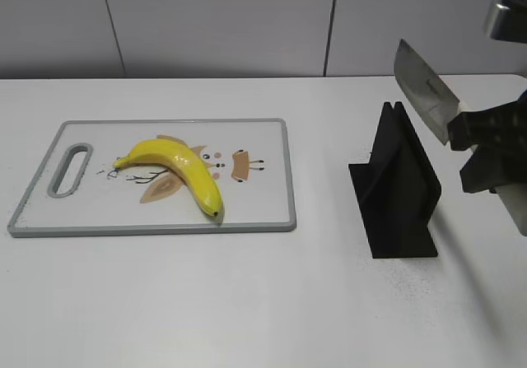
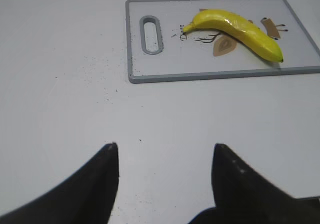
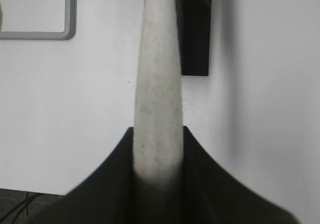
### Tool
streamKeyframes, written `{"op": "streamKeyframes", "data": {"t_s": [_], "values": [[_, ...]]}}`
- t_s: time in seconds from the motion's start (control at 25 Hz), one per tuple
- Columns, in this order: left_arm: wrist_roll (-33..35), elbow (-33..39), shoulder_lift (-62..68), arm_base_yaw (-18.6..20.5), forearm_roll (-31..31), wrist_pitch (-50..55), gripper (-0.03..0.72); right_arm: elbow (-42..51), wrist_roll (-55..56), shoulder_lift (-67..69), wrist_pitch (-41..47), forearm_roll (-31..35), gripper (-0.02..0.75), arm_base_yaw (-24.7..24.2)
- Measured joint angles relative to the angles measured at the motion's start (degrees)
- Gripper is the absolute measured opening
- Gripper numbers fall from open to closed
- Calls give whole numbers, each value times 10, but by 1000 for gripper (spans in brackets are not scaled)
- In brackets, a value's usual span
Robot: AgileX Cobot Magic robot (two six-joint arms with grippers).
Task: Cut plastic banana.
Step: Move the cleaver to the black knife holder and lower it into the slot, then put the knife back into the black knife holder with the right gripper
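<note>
Left tool [image 2: 165, 176] spread wide over table, right tool [image 3: 157, 169] gripping knife [image 1: 424, 88], whole yellow banana [image 1: 177, 170].

- The exterior view looks down at a slant across the table [image 1: 247, 302] toward the wall at 12 o'clock.
- The left wrist view sits low, facing the cutting board [image 2: 220, 76] at 1 o'clock.
- The right wrist view looks close down; board corner [image 3: 70, 33] at 11 o'clock, shared.

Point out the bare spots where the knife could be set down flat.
Free: the table in front of the cutting board, the strip between board and black knife stand, and the board's right end past the banana. Crowded: the stand's right, where the right hand holds the knife.
</note>
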Motion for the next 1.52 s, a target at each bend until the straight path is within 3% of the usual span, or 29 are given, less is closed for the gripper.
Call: {"op": "streamKeyframes", "data": {"t_s": [1.4,1.44,1.52], "values": [[-15,21,-2,1,14,-54,541,5,5,130,-63,-23,162,0],[-15,21,-2,1,14,-54,541,5,5,130,-63,-23,173,0],[-15,21,-2,1,14,-54,541,5,3,130,-63,-21,268,0]]}}
